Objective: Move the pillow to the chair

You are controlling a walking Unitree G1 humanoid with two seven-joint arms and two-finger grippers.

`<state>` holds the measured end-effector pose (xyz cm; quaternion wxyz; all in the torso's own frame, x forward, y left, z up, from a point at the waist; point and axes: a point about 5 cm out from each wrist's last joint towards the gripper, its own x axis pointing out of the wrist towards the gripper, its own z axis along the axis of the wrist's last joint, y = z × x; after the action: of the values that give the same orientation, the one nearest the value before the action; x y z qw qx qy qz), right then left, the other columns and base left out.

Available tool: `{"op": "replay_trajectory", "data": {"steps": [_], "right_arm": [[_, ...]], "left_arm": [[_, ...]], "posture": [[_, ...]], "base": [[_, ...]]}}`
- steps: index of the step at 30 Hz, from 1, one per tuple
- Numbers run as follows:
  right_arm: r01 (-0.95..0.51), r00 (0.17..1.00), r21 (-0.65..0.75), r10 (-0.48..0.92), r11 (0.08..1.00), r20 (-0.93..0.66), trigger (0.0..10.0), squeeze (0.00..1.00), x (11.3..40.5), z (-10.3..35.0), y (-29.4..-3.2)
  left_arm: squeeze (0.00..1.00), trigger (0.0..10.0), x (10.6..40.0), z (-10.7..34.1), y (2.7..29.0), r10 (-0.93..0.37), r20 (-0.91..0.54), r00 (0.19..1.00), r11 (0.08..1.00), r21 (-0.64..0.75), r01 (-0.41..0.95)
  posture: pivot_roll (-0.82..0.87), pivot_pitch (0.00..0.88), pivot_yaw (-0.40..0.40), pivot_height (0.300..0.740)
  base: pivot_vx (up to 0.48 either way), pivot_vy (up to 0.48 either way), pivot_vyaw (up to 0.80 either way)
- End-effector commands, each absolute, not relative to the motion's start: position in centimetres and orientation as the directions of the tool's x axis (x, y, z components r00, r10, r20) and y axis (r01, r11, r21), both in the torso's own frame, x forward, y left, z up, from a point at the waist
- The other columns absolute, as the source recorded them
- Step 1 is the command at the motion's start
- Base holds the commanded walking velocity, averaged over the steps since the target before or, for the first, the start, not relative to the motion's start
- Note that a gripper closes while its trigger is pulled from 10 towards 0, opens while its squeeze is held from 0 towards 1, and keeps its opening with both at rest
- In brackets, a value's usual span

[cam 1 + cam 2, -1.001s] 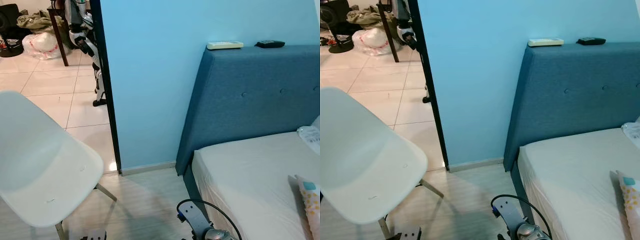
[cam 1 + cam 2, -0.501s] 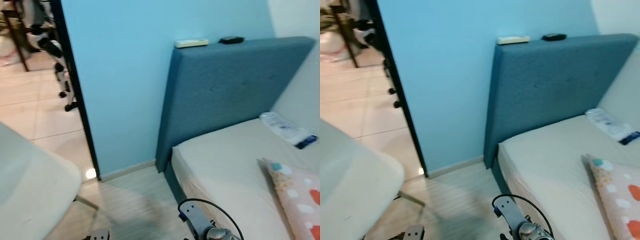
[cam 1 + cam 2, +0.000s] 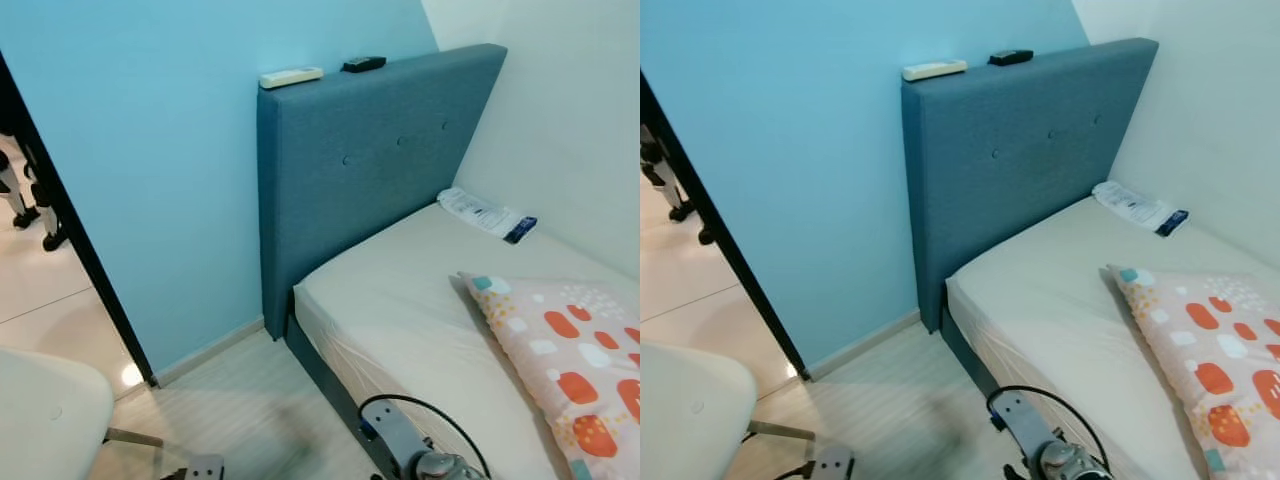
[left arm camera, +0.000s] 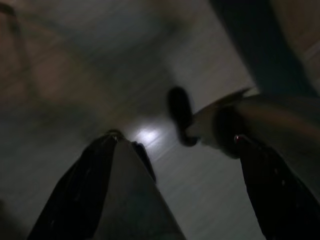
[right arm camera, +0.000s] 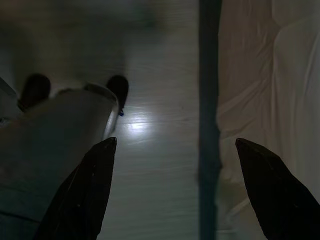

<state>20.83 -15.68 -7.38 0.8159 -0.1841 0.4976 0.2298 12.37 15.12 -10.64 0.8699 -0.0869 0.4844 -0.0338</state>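
The pillow (image 3: 570,365), pale with orange, white and teal spots, lies on the bed's beige sheet (image 3: 400,300) at the right. The white chair (image 3: 45,420) shows its seat edge at the lower left, on the floor beside the bed. Both arms hang low; the right arm's silver wrist (image 3: 425,462) and its cable show at the bottom edge. In the dark left wrist view my left gripper (image 4: 176,137) is open over the floor, holding nothing. My right gripper (image 5: 176,142) is open too, above the floor beside the bed's side.
A blue upholstered headboard (image 3: 370,160) stands against the blue wall, with a white remote (image 3: 291,77) and a black remote (image 3: 363,64) on top. A plastic packet (image 3: 480,210) lies at the bed's head. A black door frame (image 3: 70,230) is at the left.
The camera has swung to the right: the bed and pillow have come further into view and the chair has slid to the lower left corner. The arms hang as before.
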Motion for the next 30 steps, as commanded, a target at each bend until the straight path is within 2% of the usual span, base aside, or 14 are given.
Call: {"op": "replay_trajectory", "data": {"steps": [1, 30], "right_arm": [[-0.560, 0.391, -0.070, 0.188, 0.826, -0.901, 10.0, 0.00, 20.66, -7.48, -15.76], [-0.566, 0.382, -0.074, 0.182, 0.821, -0.906, 10.0, 0.00, 20.43, -7.58, -16.07]], "left_arm": [[0.00, 10.0, 11.48, -10.96, 15.09, -0.144, -0.857, 0.495, 0.983, -0.179, -0.025], [0.00, 10.0, 11.96, -10.80, 14.72, -0.145, -0.844, 0.516, 0.982, -0.186, -0.028]], "posture": [[-0.01, 0.043, -0.059, 0.709], [-0.02, 0.053, -0.071, 0.709]], "base": [[0.000, 0.000, -0.66], [0.000, 0.000, -0.66]]}}
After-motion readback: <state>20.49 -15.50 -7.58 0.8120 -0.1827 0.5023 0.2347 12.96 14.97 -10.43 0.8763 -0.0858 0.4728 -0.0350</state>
